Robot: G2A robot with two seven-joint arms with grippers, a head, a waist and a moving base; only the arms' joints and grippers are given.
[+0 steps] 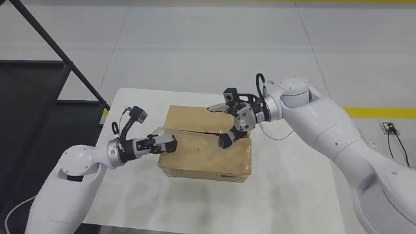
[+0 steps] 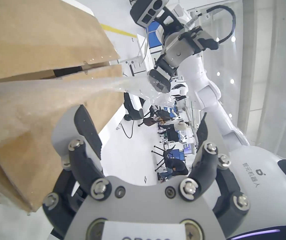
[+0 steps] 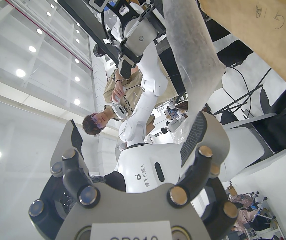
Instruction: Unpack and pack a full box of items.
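- Cardboard box (image 1: 205,153) sat on the white counter (image 1: 130,188), flaps slightly parted.
- Left gripper (image 2: 143,118) hung beside it, fingers spread, empty.
- Right wrist view: a translucent strip (image 3: 190,51) clung to one pad of the right gripper (image 3: 136,123), fingers released.

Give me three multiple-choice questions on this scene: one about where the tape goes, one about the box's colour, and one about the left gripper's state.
1. The clear tape strip runs from the top of the box to:
A the floor
B the right gripper
C the table edge

2. The box is:
A brown
B white
C blue

3. The left gripper is:
A shut on tape
B shut on a flap
C open and empty

Answers:
1. B, the strip's far end sits on that gripper.
2. A, it is plain cardboard.
3. C, it stands wide apart with nothing between.
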